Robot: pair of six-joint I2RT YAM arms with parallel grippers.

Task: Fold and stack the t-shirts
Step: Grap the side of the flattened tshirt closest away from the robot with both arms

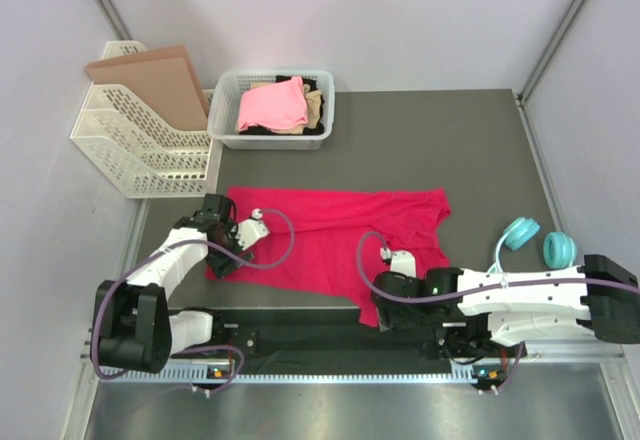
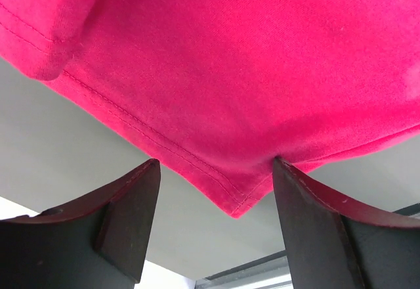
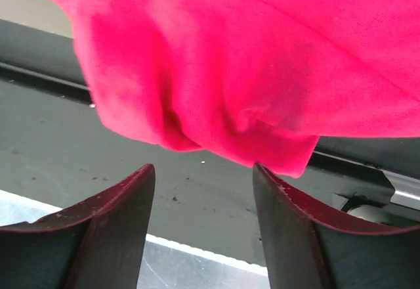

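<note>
left pincer (image 2: 216,165) and right pincer (image 3: 203,168) gape wide at near edge of crimson shirt (image 1: 330,232).

no text, label, brand, number or sign can be read in any of the views.

- The crimson t-shirt (image 2: 262,72) under me: soft, matt knit cloth with a stitched hem.
- My left fingers (image 2: 125,217): dark, smooth plastic with a faint sheen.
- The table (image 1: 430,150): matt grey.
- The basket (image 1: 270,140): white plastic mesh.
</note>
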